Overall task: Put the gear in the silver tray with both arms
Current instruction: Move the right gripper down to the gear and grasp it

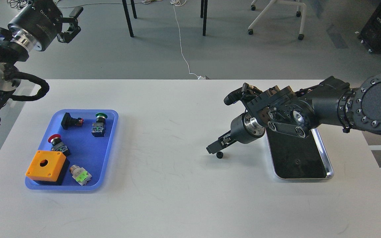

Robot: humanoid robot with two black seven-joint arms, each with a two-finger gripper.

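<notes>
A small black gear (220,154) lies on the white table, left of the silver tray (324,158). My right gripper (215,149) reaches down from the right, with its fingertips a little above the gear, not yet touching it. Its jaws look open, and the gear rests on the table. My right arm (313,109) hides the tray's far end. A small dark spot (297,162) shows on the tray's mirror-like bottom. My left gripper (68,22) is open and empty, raised beyond the table's far left corner.
A blue plastic tray (111,145) at the left holds an orange box (46,165), red (55,140) and green (99,124) push buttons and other switch parts. Chair and table legs stand on the floor beyond the far edge.
</notes>
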